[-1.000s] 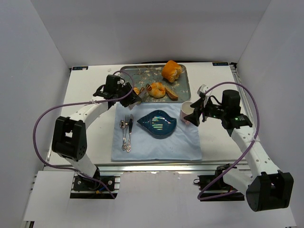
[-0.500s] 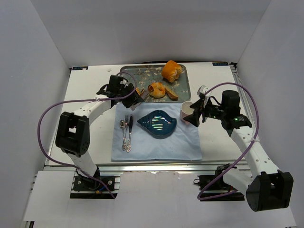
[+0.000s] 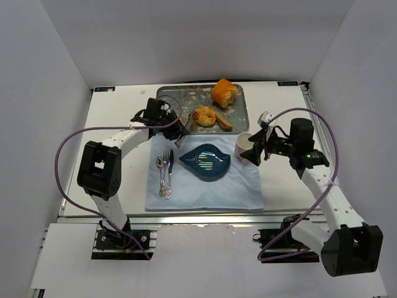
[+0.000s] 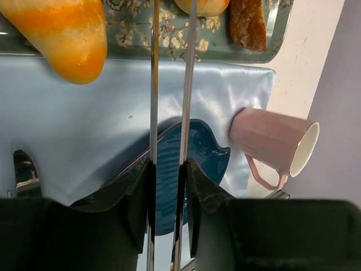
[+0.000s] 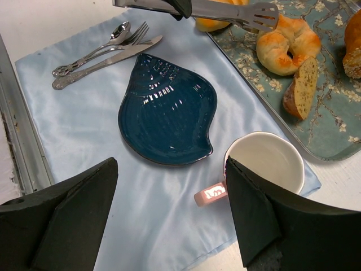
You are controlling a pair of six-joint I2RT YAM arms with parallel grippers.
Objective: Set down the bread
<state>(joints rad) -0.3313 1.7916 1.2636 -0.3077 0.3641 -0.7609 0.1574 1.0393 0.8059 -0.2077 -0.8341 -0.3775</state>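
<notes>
Looking down on a white table (image 3: 118,118) with a pale blue cloth (image 3: 248,189) over its near middle. Just behind the cloth, a flowered tray (image 3: 240,112). On the cloth, a dark blue shell-shaped plate (image 3: 206,161). At the cloth's right edge, an upright pink cup (image 3: 243,144), with the right gripper (image 5: 172,164) just beside it, fingers spread wide, holding nothing. At the back of the tray, a torn orange loaf (image 3: 223,93). In front of it the bread (image 3: 205,116), a knotted golden bun, resting near the tray's middle. At the tray's near left, a smaller oblong roll (image 4: 62,34). Over that corner, the left gripper (image 4: 168,169), pinching metal tongs (image 4: 188,84) and squeezing their two arms nearly together. Tong tips right beside the bun; touching or not, cannot tell. Left of the plate, cutlery (image 3: 165,174) laid side by side.
</notes>
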